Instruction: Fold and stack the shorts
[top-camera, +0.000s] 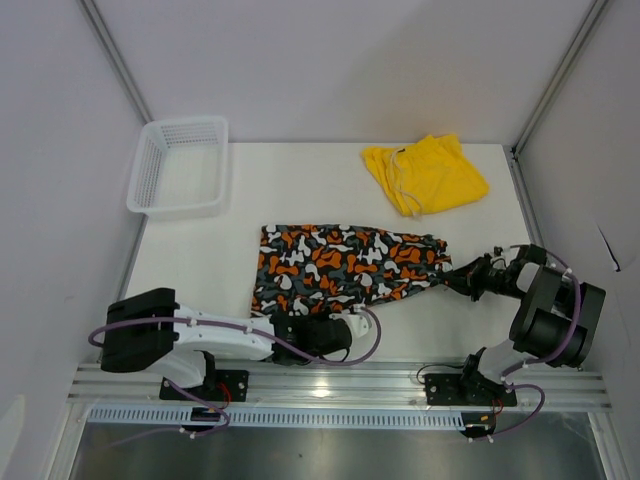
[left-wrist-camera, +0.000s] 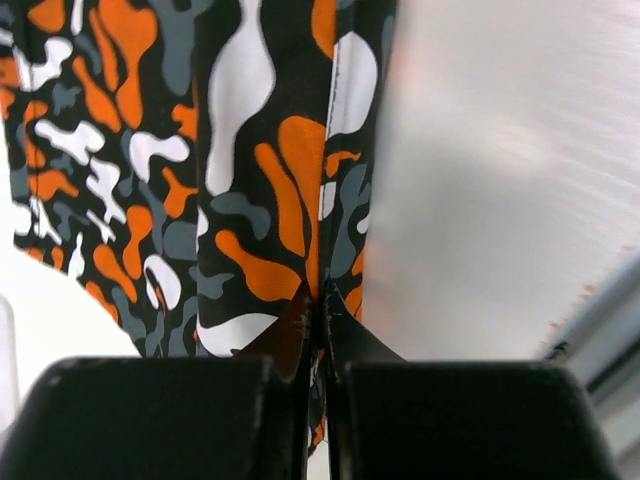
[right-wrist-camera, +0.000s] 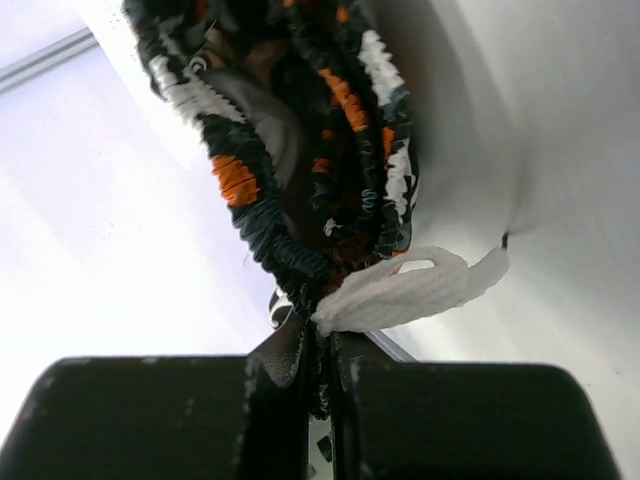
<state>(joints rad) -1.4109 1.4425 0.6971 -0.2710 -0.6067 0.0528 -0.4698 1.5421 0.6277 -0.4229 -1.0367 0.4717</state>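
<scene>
- White mesh basket (top-camera: 180, 165): far left corner of the table (top-camera: 300, 190), upright, well apart from both garments
- Left gripper (left-wrist-camera: 318, 305): at the near left of the patterned shorts (top-camera: 340, 262), jaws clenched on a fold of their near hem; the left wrist view shows the fabric pinched between the black fingertips
- Patterned shorts: centre of the table, spread lengthwise from left to right and lying mostly flat, the right end drawn to a point
- Yellow shorts (top-camera: 425, 175): far right part of the table, folded into a rough rectangle, a pale drawstring (top-camera: 405, 190) lying across them; only a little apart from the patterned pair and touched by neither gripper
- Right gripper (right-wrist-camera: 320, 340): clamped on the gathered elastic waistband at the right end of the patterned shorts; a white cord (right-wrist-camera: 410, 290) lies just beside the fingertips
</scene>
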